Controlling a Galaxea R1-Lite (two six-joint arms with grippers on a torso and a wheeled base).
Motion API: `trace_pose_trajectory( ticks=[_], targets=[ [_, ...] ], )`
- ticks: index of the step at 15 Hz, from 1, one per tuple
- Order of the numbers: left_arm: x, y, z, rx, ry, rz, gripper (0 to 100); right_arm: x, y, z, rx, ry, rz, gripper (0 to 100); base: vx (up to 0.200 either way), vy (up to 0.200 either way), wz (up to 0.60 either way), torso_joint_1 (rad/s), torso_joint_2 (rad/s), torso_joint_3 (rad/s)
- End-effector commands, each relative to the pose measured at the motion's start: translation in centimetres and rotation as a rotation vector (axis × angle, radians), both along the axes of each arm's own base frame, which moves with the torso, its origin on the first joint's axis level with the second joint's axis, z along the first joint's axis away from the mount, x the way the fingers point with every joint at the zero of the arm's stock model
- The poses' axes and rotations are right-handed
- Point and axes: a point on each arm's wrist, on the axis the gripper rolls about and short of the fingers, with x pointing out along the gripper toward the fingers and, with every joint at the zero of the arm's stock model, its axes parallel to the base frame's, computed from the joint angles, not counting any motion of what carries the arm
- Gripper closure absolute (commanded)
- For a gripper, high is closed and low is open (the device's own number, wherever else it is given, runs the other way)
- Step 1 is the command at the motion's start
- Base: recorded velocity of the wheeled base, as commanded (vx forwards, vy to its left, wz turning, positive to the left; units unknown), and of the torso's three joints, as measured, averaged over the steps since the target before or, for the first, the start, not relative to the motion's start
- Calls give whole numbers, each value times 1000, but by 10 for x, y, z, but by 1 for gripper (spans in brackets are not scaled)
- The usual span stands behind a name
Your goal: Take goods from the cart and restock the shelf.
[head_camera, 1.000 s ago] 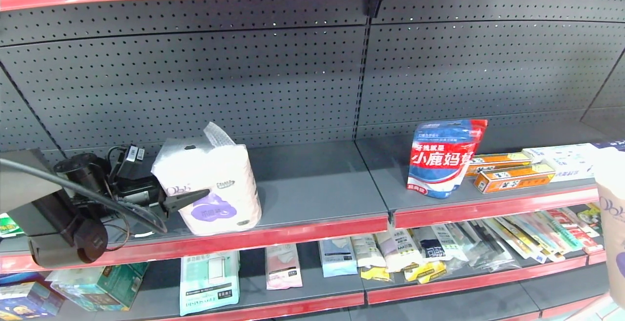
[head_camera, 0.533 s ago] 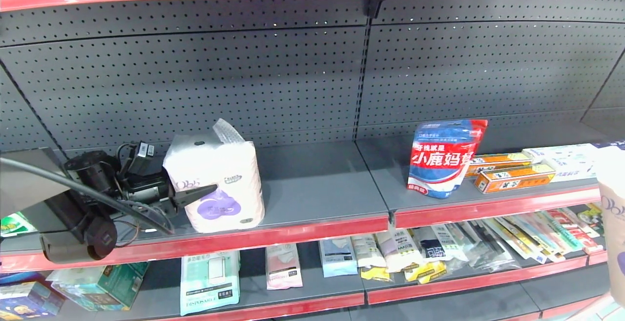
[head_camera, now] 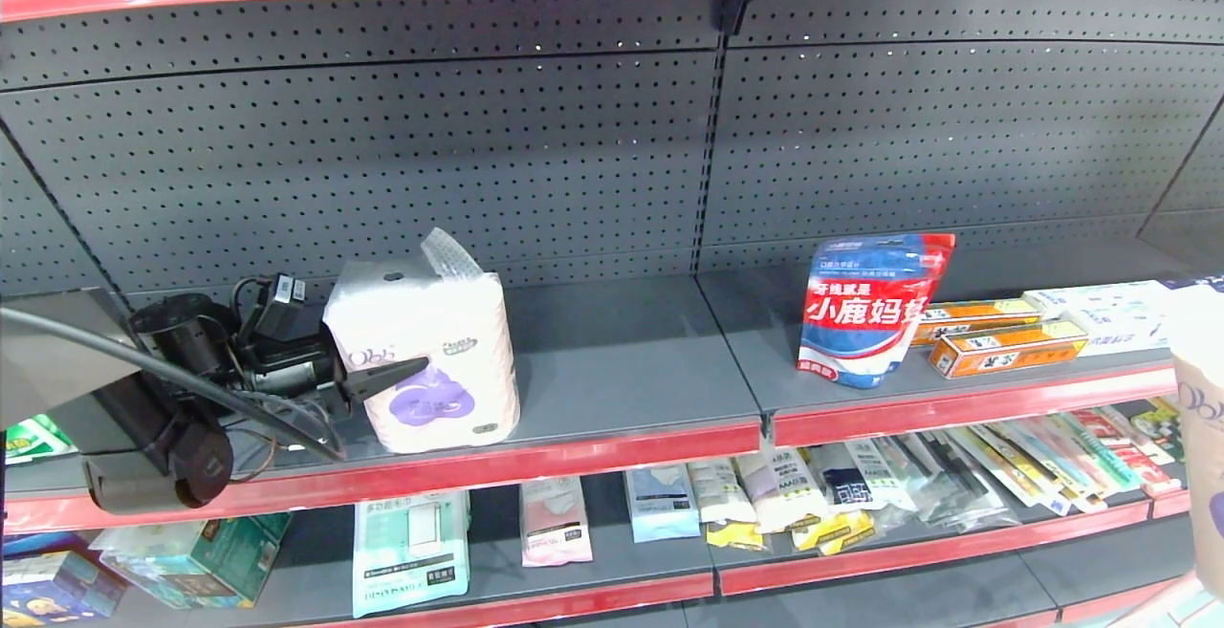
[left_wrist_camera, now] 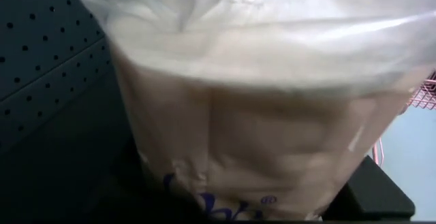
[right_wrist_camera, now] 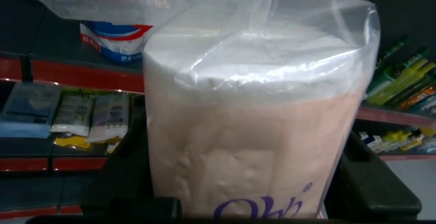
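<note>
Head view: the left hand (head_camera: pixel 378 360) pinches a paper pack (head_camera: pixel 435 332) that stands upright on the shelf (head_camera: pixel 612 360), near its front edge and well apart from the blue-red pouch (head_camera: pixel 870 308). Right wrist view: the right hand (right_wrist_camera: pixel 252 193) pinches a second pack (right_wrist_camera: pixel 252 115), held before the shelves.
</note>
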Motion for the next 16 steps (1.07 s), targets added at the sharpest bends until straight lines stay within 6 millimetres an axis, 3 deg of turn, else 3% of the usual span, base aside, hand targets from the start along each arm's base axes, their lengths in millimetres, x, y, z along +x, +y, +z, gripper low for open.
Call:
trace_pose_trajectory(
  ticks=[1,7,10,16],
  targets=[
    [0,0,0,-2,4,-4,100,0,0,0,-1,0,0,100,0,0,0,0,0,0],
    [-2,-1,3,-8,16,5,100,0,0,0,-1,0,0,100,0,0,0,0,0,0],
    [-15,-2,-1,-14,60,12,100,0,0,0,0,2,0,100,0,0,0,0,0,0],
    [-10,-2,2,-9,36,31,100,0,0,0,-2,1,-1,100,0,0,0,0,0,0]
  ],
)
